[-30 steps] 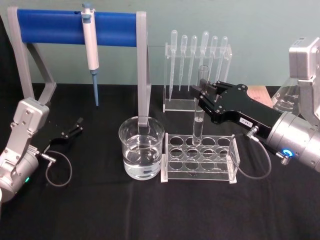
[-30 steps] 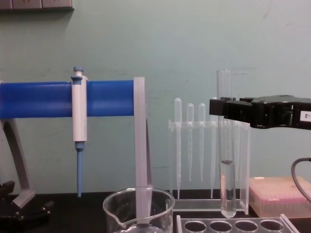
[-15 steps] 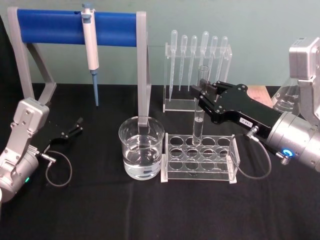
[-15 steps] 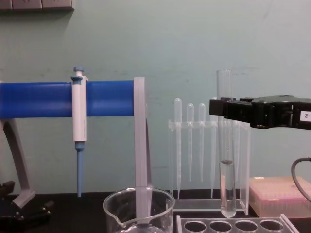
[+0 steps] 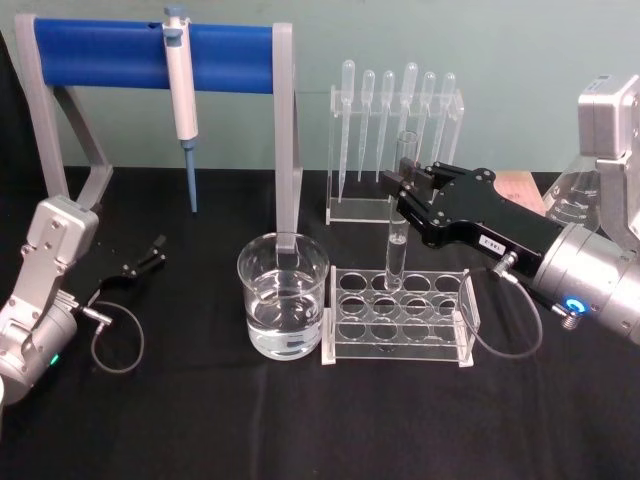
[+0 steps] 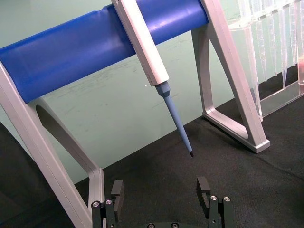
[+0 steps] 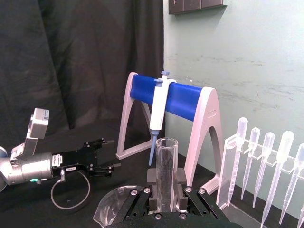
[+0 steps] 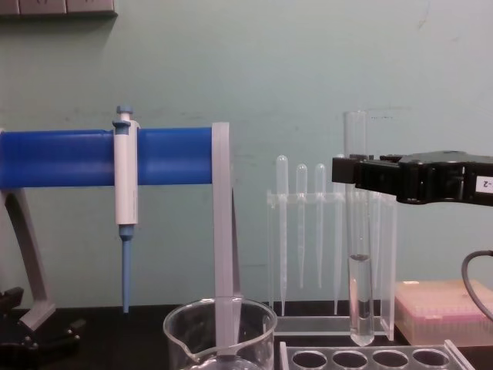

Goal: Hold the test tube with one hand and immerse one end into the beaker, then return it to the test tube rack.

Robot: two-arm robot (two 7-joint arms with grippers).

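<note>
The right claw is clamped on the test tube, gripping it high up, a little below its open rim. It holds the tube upright over the back row of the rack. In the chest view the tube's rounded bottom hangs just above the rack's holes, not in them, and the lower part of the tube holds some clear liquid. The right wrist view shows the glass pinched squarely between the two fingers.

The beaker stands on the counter just beside the rack, on its left. It is partly filled with water, and I cannot tell whether it touches the rack. The left claw lies parked well to the left of the rack, low by the counter, with its fingers apart and nothing between them.

The tube is clear of the rack and not over the beaker. I judge this to be the moment between rack and beaker (which way it is bound, this moment alone does not tell). If the dip is not yet done, the next move is a small lift so the bottom clears the beaker's rim. The tube then travels left from the rack, kept upright so the liquid stays in, and goes slowly down into the water. If the dip is done, the tube needs only a straight drop into the hole beneath it, well centred so the glass does not catch the rack's edge
</note>
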